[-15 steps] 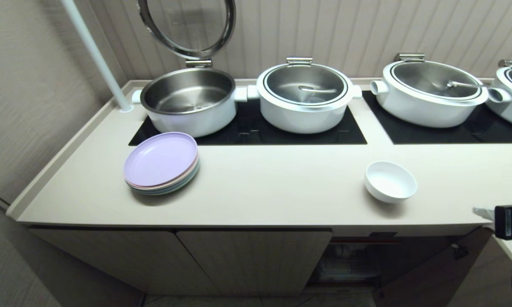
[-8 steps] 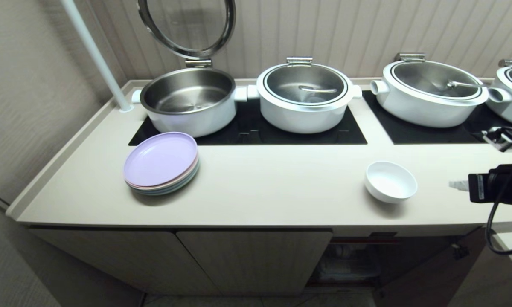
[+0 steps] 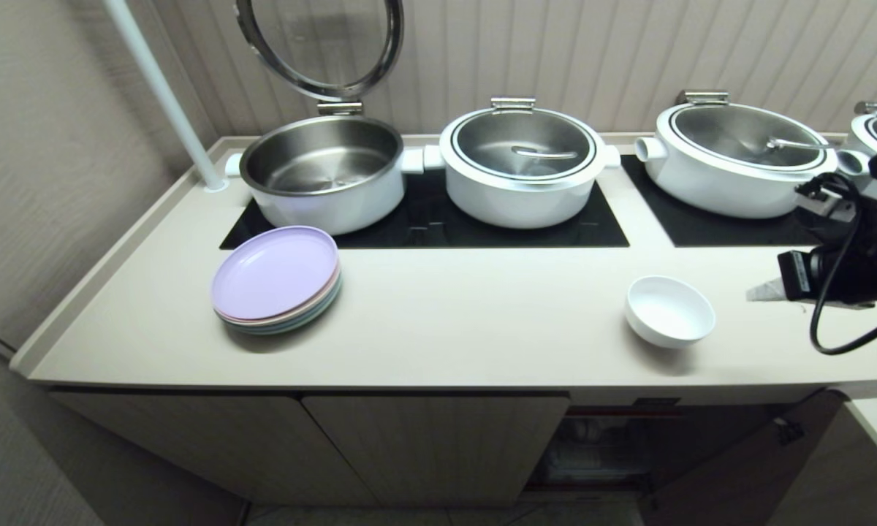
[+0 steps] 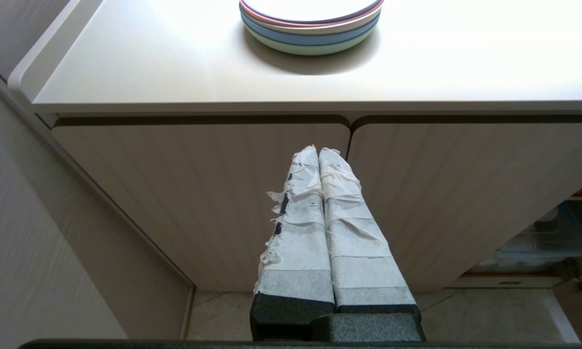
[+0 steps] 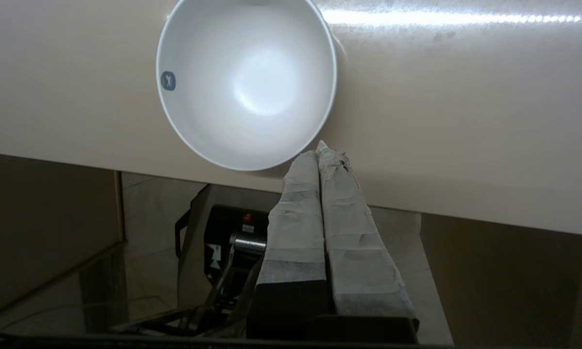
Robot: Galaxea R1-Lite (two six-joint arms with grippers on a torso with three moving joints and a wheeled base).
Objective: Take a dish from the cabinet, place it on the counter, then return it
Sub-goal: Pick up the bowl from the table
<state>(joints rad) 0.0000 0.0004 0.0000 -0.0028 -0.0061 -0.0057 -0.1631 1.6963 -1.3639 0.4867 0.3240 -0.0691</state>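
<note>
**Bowl out on counter, return trip still to do**

Down low at the cabinet [image 3: 438,446] front, our left gripper [image 4: 318,151] hangs parked w/ its taped fingers pressed together, pinching nothing, pointed at the ribbed doors. Farther right the cabinet stands open; we make out a shelf w/ something pale on it, too dim to name.

Up on the counter [image 3: 482,329], the dish [image 3: 669,310] sits upright near the front edge, empty, on its own. Our right gripper [image 3: 764,291] hovers just beside it on the right, over the counter, fingers shut tight, holding nothing; in the wrist view its tips lie close by the bowl's rim [image 5: 246,82], apart from it.

Beyond: stack of pastel plates [image 3: 278,279] at left, then pots [image 3: 522,164] on the black cooktop.

Our read: take-out & set-down look done. Left: open up, grip the rim, carry it back to the shelf.
</note>
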